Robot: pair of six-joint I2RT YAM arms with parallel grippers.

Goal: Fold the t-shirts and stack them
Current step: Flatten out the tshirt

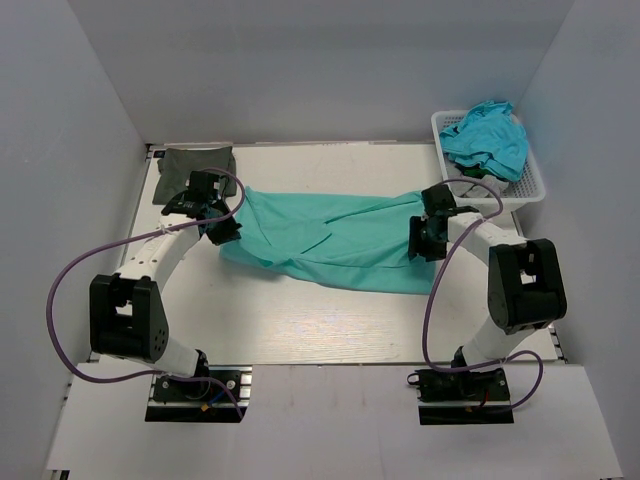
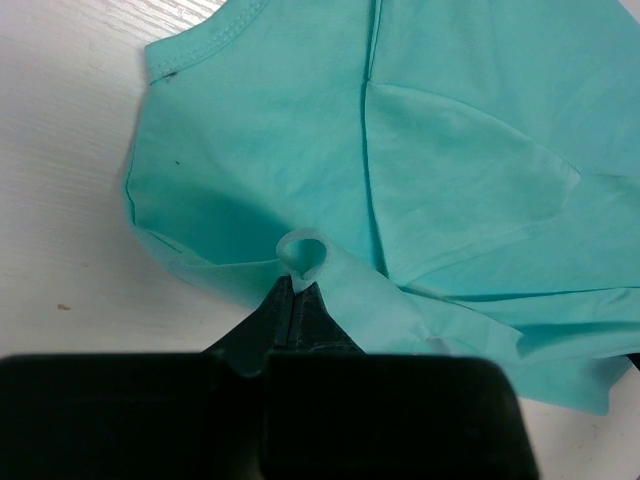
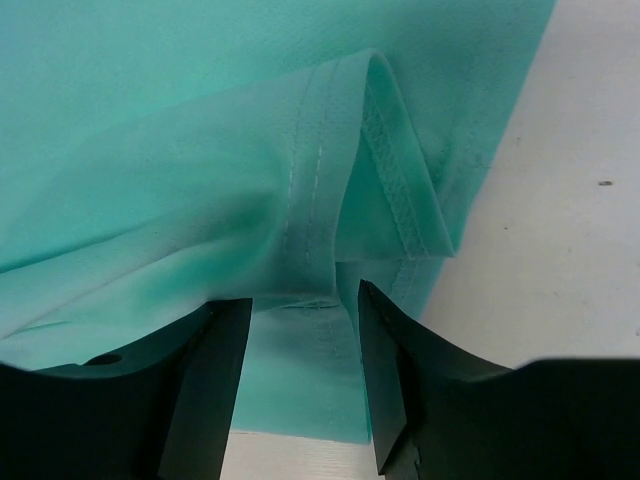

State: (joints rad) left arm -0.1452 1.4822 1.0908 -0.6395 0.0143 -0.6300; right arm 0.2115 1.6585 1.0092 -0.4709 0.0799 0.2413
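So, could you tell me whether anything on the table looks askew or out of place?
The teal t-shirt lies twisted and creased, not spread flat. The left end effector pinches a small loop of it; the right end effector stands open around its hem. The folded dark shirt looks tidy.

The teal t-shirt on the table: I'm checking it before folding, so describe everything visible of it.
The teal t-shirt is thin, soft knit cloth, lying rumpled and stretched across the white table, with diagonal creases and stitched hems. The left gripper is shut on a pinch of its edge; the right gripper stands open at a folded hem.
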